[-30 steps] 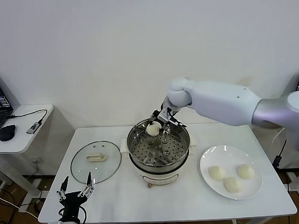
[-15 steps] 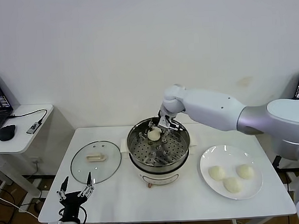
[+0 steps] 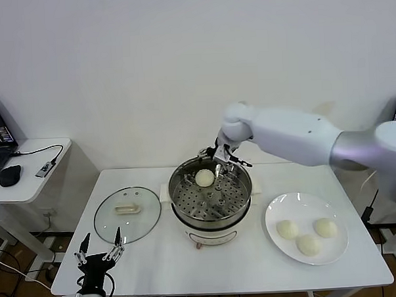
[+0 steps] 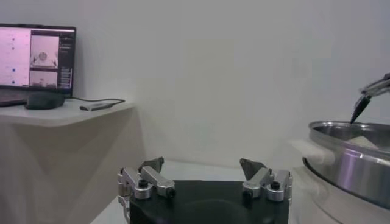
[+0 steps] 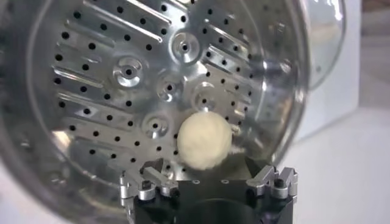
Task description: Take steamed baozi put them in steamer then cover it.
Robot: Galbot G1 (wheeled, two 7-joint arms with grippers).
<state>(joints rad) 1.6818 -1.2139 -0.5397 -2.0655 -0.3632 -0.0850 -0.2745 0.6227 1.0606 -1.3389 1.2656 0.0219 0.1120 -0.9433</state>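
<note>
One steamed baozi (image 3: pixel 204 178) lies loose on the perforated tray at the back of the steel steamer (image 3: pixel 211 221). My right gripper (image 3: pixel 225 158) hovers just above the steamer's back rim, open and empty, a little above and behind that bun. In the right wrist view the bun (image 5: pixel 205 140) rests on the tray (image 5: pixel 122 73) between and beyond my spread jaws (image 5: pixel 204 165). Three more baozi (image 3: pixel 309 244) lie on the white plate (image 3: pixel 273 214) at the right. The glass cover (image 3: pixel 127 214) lies flat on the table left of the steamer. My left gripper (image 3: pixel 97 253) is parked, open, at the table's front left corner.
A side desk with a laptop, mouse (image 3: pixel 9 175) and cable stands at far left. In the left wrist view the steamer's wall (image 4: pixel 353 164) is at the right, beyond my open left gripper (image 4: pixel 202 164). The white wall stands close behind the table.
The right gripper lowered the bun into the steamer, let it go, and rose slightly back to the right. The bun now lies on the tray. The left arm has not moved.
</note>
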